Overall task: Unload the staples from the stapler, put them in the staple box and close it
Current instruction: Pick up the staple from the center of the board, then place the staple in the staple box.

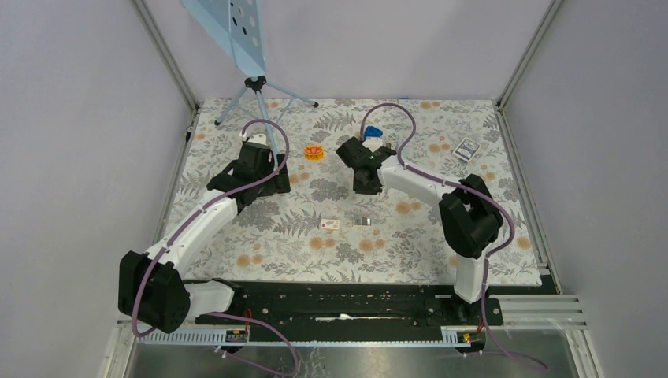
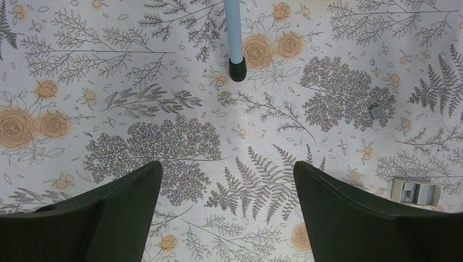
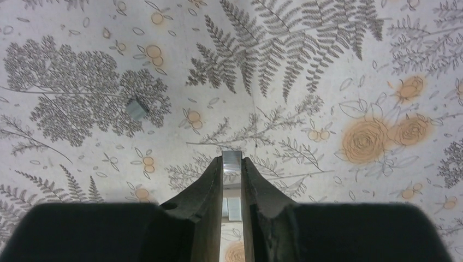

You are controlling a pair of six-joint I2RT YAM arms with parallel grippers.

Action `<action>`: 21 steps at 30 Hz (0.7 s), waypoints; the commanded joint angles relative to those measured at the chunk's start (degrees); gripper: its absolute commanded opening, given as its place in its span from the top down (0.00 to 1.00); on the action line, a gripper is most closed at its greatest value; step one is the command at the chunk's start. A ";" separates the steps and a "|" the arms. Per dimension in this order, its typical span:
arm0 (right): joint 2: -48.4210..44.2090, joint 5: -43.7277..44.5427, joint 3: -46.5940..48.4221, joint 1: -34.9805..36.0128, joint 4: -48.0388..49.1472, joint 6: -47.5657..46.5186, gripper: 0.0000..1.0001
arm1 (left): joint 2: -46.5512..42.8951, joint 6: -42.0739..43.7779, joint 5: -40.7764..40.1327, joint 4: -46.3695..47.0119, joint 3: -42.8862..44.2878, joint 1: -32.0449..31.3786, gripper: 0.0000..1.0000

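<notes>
The little white box point(image 1: 330, 224) lies on the flowery bench point(image 1: 410, 252). Farther back, the right tool point(image 3: 232, 164) pinches the shiny staples point(image 3: 231, 158) tight, up above the bench. The left tool point(image 2: 227, 169) is spread wide, with nothing in it.

Two arms point(image 1: 205, 216) point(image 1: 417, 183), several staple strips point(image 3: 231, 164) point(image 3: 137, 107), one white box point(image 1: 330, 224), one tripod point(image 1: 256, 83), one orange ring point(image 1: 314, 151), one card point(image 1: 468, 148).
</notes>
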 commanded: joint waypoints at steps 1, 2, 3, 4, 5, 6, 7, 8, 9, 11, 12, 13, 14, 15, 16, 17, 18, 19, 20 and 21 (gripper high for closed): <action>-5.07 -0.74 -4.39 0.63 -0.41 1.83 0.80 | -0.07 -0.22 0.09 1.43 0.87 0.34 0.05; -5.96 -1.43 -5.62 0.65 -0.23 2.29 0.80 | -0.10 -0.22 0.07 1.42 0.91 0.36 0.05; -6.73 -2.03 -6.96 0.70 0.21 2.92 0.80 | -0.18 -0.22 0.02 1.40 0.92 0.34 0.05; -7.39 -2.73 -7.89 0.72 0.41 3.19 0.80 | -0.27 -0.14 -0.01 1.36 0.87 0.34 0.05; -7.93 -3.30 -8.60 0.86 0.45 3.53 0.80 | -0.38 -0.13 -0.01 1.35 0.86 0.34 0.05; -8.35 -3.85 -9.10 1.09 0.55 3.80 0.80 | -0.43 -0.13 -0.01 1.41 0.83 0.34 0.05; -8.67 -4.22 -9.58 1.30 0.68 3.92 0.80 | -0.62 -0.14 -0.04 1.35 0.83 0.35 0.05; -8.80 -4.56 -9.96 1.51 0.73 4.17 0.80 | -0.64 -0.21 -0.01 1.42 0.83 0.34 0.05; -9.07 -4.75 -10.24 1.82 0.79 4.42 0.80 | -0.56 -0.22 0.03 1.37 0.83 0.34 0.05; -9.20 -5.02 -10.70 2.29 0.90 4.91 0.80 | -0.52 -0.22 0.35 1.37 0.83 0.34 0.05; -9.28 -5.14 -10.94 2.51 0.98 5.06 0.80 | -0.40 -0.22 0.41 1.41 0.82 0.35 0.05; -9.30 -5.20 -11.20 2.70 1.12 5.19 0.80 | -0.40 -0.22 0.55 1.38 0.83 0.39 0.05; -9.22 -5.14 -11.42 2.92 1.31 5.36 0.80 | -0.32 -0.22 0.60 1.43 0.83 0.35 0.05; -9.23 -5.20 -11.65 3.09 1.44 5.49 0.80 | -0.30 -0.24 0.67 1.41 0.83 0.34 0.05; -9.09 -5.21 -11.80 3.17 1.56 5.57 0.80 | -0.29 -0.30 0.73 1.36 0.83 0.35 0.05; -8.95 -5.32 -11.96 3.34 1.68 5.68 0.80 | -0.29 -0.31 0.77 1.41 0.78 0.34 0.05; -8.67 -5.47 -12.07 3.45 1.79 5.74 0.80 | -0.29 -0.31 0.80 1.41 0.78 0.34 0.05; -8.41 -5.66 -12.16 3.52 1.94 5.76 0.80 | -0.29 -0.31 0.78 1.43 0.82 0.35 0.05; -8.15 -5.85 -12.17 3.65 1.97 5.72 0.80 | -0.29 -0.31 0.80 1.34 0.76 0.34 0.05; -7.95 -5.97 -12.24 3.73 2.04 5.67 0.80 | -0.29 -0.31 0.85 1.47 0.72 0.34 0.05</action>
